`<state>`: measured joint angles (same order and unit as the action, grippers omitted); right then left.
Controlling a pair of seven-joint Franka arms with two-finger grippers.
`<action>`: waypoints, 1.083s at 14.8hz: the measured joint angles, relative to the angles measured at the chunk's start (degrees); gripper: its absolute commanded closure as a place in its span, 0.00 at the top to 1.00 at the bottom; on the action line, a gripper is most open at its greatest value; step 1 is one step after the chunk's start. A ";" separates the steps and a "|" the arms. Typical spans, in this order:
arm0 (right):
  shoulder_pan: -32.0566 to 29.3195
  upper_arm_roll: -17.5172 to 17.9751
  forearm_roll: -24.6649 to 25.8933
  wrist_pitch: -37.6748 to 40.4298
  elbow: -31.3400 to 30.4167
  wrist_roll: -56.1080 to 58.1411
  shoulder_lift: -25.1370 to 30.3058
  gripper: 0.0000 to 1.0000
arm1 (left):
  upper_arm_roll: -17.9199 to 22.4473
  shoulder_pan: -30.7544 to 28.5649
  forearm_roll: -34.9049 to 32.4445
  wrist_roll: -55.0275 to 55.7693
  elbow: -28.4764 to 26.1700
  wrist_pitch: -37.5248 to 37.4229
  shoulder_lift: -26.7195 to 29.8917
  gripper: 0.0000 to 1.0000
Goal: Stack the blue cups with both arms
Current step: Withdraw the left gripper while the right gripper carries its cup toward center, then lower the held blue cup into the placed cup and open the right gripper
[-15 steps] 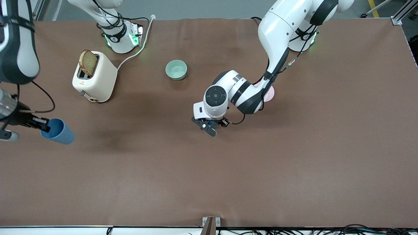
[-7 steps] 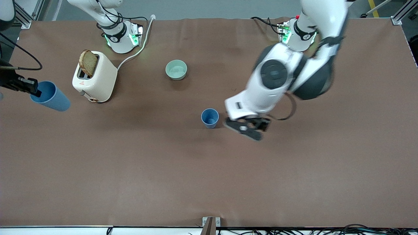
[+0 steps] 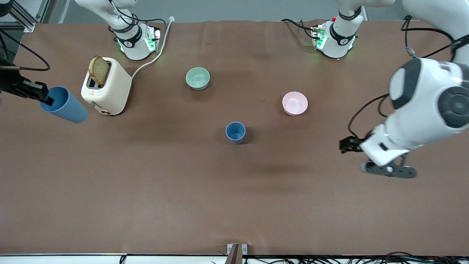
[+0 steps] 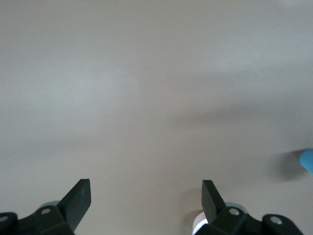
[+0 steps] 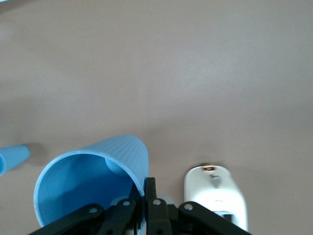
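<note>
Over the table's right-arm end, we saw the right gripper (image 3: 45, 97) pinching one blue cup (image 3: 64, 104) by its rim, aloft. The left gripper (image 4: 145, 196) hovered spread wide, holding nothing, over bare table well apart from the second blue cup (image 3: 235, 132).

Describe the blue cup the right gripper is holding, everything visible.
The held blue plastic tumbler is plain, tapered, handleless, faintly ribbed outside and empty. It hangs tilted in the air at the right arm's end of the table, beside the cream toaster. The right gripper pinches its rim wall, one of the fingers inside. Nothing else touches it.

Left hand (image 4: 145, 195) spread wide over bare table (image 4: 146, 88).
</note>
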<state>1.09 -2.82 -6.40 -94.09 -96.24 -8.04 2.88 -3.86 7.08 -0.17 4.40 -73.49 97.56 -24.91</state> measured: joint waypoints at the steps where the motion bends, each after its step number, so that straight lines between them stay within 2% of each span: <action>1: 1.91 0.05 -0.16 -0.27 0.81 -2.76 -1.16 0.00 | 0.11 -1.39 -0.02 0.16 -0.59 -0.02 1.25 1.00; 3: 6.50 0.17 -0.21 -0.69 3.56 -9.83 -4.33 0.00 | 1.11 -3.36 -0.04 0.27 -1.97 -0.13 5.36 1.00; 5: 11.01 0.27 -0.24 -0.91 6.29 -16.72 -7.68 0.00 | 4.35 -3.52 -0.03 0.32 -2.89 -0.56 10.35 1.00; 7: 15.50 0.30 -0.34 -2.91 7.68 -22.69 -10.22 0.00 | 5.83 -3.81 0.03 0.32 -3.79 -2.18 14.65 1.00; 10: 23.54 0.41 -0.38 -7.20 8.16 -33.41 -12.99 0.00 | 5.87 -4.92 1.22 0.35 -6.32 -4.27 17.94 1.00; 14: 32.64 0.42 -0.33 -13.63 8.24 -43.76 -17.99 0.00 | 4.76 -4.99 1.47 0.35 -16.30 1.02 22.88 1.00; 16: 34.97 0.38 -0.33 -15.70 8.23 -45.42 -20.33 0.00 | 4.13 -4.98 1.47 0.35 -18.67 1.37 24.90 1.00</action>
<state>36.07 -2.43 -6.72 -109.80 -88.01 -53.47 -17.45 0.27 2.11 1.30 4.76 -92.16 98.93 -0.01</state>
